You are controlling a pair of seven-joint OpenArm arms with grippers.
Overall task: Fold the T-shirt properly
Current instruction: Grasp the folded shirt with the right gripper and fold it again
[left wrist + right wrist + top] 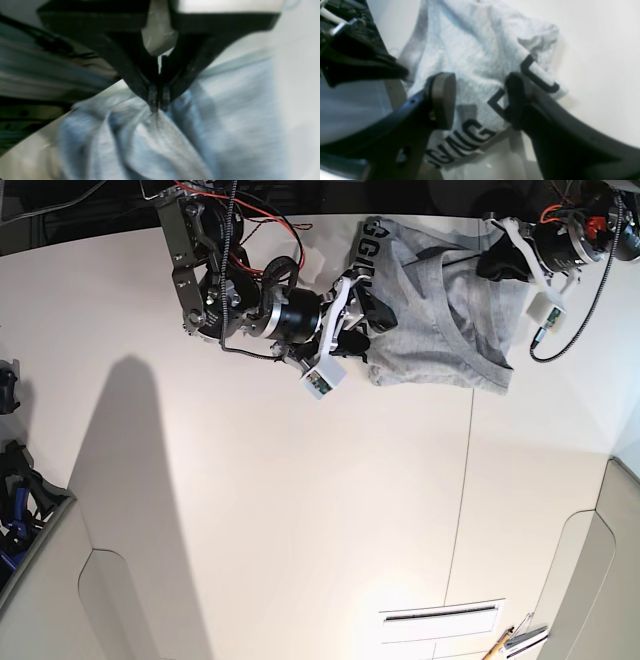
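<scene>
I see the T-shirt [440, 330] lying crumpled at the desk's [300, 510] far edge. My left tool [158, 106] pinches a fold of it tight; my right tool [480, 100] hovers spread wide over the lettering, gripping nothing.

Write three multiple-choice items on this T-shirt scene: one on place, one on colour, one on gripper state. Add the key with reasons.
1. Where on the table does the T-shirt lie in the base view?
A. at the top edge
B. in the middle
C. at the bottom edge

2. What colour is the shirt's lettering?
A. red
B. black
C. white

3. How does the left gripper stand?
A. wide open above the shirt
B. shut on a bare table
C. shut on the T-shirt

Key: 1 A, the shirt lies by the top edge. 2 B, the block letters are black on grey. 3 C, the fingertips pinch a peak of cloth.
</scene>
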